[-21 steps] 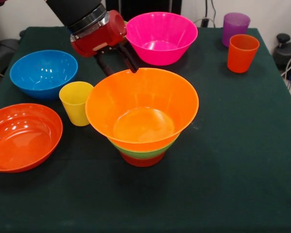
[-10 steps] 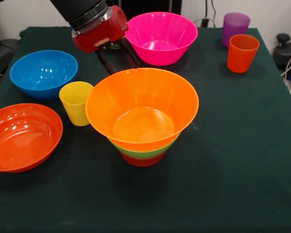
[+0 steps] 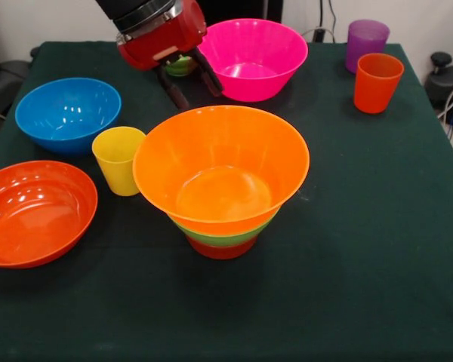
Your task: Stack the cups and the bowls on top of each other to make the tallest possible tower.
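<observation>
I see the shallow orange bowl at the desk's left edge, blue bowl beyond, yellow cup touching the central tower. My claw, fingers apart and empty, hangs above the back edge beside the pink bowl.

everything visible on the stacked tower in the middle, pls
The tower is three nested glossy plastic bowls standing upright on the dark green cloth. A small red-orange bowl forms the base, a green bowl shows only as a thin band above it, and a large yellow-orange bowl flares wide on top, empty inside. The yellow cup stands close beside it; contact is unclear. The claw hangs behind, apart.
</observation>
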